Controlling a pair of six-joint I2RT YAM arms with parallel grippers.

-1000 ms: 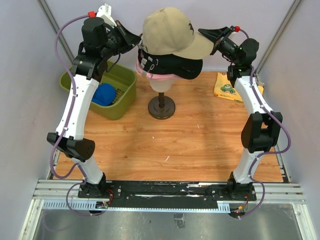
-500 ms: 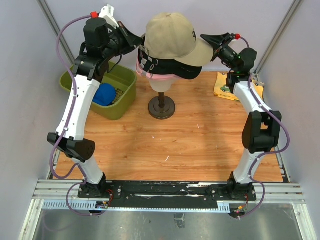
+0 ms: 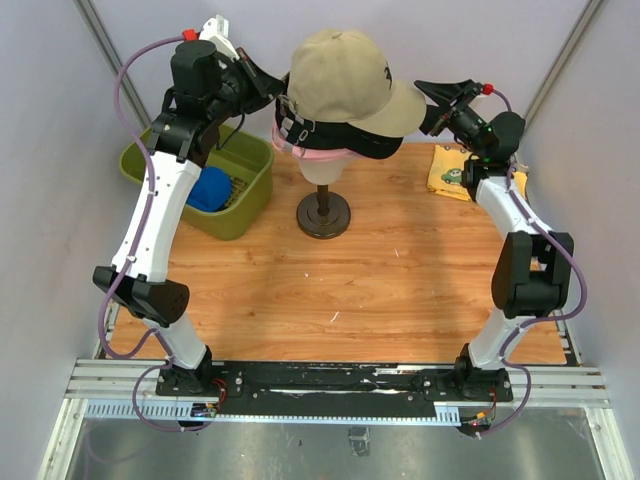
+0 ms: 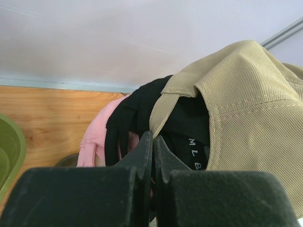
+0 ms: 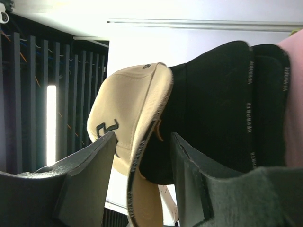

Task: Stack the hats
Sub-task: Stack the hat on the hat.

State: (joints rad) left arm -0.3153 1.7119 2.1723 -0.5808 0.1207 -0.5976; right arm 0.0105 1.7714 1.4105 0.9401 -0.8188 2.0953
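Four caps deep on the head [image 3: 322, 172] right now: pink cap [image 3: 310, 153] at the bottom, two black caps [image 3: 370, 138] over it, and the beige cap [image 3: 345, 70] crowning the pile, its brim pointing out toward the right arm's side. The head stands upright on its dark stand [image 3: 323, 215], far-middle of the table [image 3: 380, 280].

Over to the left gripper [image 4: 152, 142]: it's tucked in at the back of the stack, jaws squeezed tight together, tips right up against the beige cap's rear edge where black strap and a sliver of pink peek out. Is a bit of fabric nipped in there? Can't tell from this angle.

Right gripper [image 5: 143, 139] is up at the front, jaws apart, one finger on either side of the beige brim. The wrist view shows a gap on both sides, so nothing is gripped and the brim hangs free between them, with the two black brims stacked just behind it.

And one cap is not on the pile: the blue cap [image 3: 208, 188] lies down in the green bin [image 3: 240, 215], left of the stand. Far right of the table, a yellow cloth [image 3: 450, 172] with a little green car lies flat under the right arm
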